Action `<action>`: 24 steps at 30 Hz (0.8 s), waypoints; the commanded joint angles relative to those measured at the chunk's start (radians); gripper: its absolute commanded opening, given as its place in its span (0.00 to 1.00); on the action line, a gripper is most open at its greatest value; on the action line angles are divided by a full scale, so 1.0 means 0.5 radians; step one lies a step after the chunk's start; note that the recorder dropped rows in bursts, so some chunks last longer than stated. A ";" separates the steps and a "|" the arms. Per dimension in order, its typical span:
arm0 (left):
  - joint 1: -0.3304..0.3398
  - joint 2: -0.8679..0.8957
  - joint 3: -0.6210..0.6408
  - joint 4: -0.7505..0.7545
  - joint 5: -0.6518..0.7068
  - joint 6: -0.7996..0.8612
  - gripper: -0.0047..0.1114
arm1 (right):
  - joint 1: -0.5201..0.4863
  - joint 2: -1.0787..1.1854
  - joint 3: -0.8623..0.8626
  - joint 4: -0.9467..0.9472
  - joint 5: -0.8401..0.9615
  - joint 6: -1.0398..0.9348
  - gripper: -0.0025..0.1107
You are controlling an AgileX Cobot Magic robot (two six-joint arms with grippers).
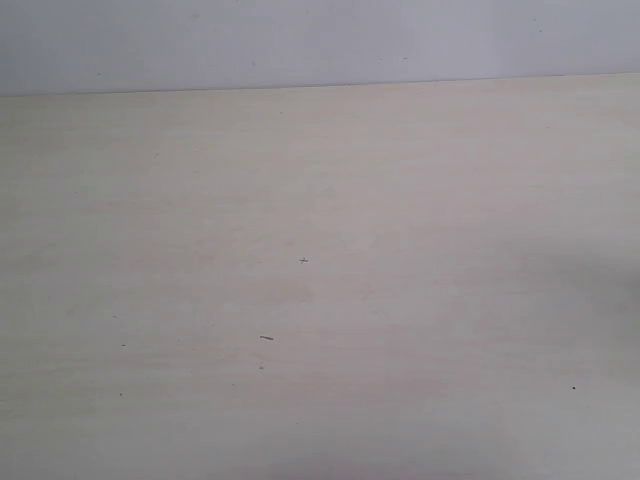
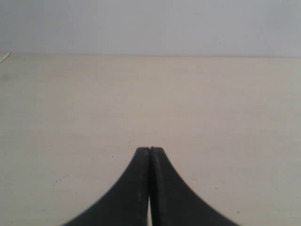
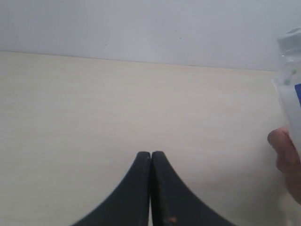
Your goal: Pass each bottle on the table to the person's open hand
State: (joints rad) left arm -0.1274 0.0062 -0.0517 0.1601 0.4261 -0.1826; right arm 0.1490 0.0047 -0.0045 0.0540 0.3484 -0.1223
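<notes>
Only the pale beige table (image 1: 320,280) with a few dark specks shows in the exterior view; no bottle, hand or gripper appears there. In the left wrist view my left gripper (image 2: 150,149) is shut and empty over bare tabletop. My right gripper (image 3: 151,153) is likewise shut with nothing between its black fingers. At the edge of the right wrist view a clear bottle (image 3: 290,89) with a white cap and a white label with a blue mark is held upright by a person's fingers (image 3: 282,150), well apart from my right gripper.
A plain pale wall (image 1: 320,40) runs behind the table's far edge. A soft shadow lies on the tabletop at the right side of the exterior view.
</notes>
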 commanded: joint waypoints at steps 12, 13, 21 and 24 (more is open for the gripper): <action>0.006 -0.012 0.103 0.017 -0.127 -0.011 0.04 | -0.007 -0.009 0.009 -0.007 -0.011 -0.012 0.02; 0.006 -0.012 0.103 0.017 -0.127 -0.011 0.04 | -0.007 -0.009 0.009 -0.007 -0.011 -0.012 0.02; 0.006 -0.012 0.103 0.017 -0.127 -0.011 0.04 | -0.007 -0.009 0.009 -0.007 -0.011 -0.012 0.02; 0.006 -0.012 0.103 0.017 -0.127 -0.011 0.04 | -0.007 -0.009 0.009 -0.007 -0.011 -0.012 0.02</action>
State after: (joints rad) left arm -0.1274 0.0062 -0.0023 0.1621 0.3738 -0.1826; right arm 0.1490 0.0047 -0.0045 0.0540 0.3484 -0.1223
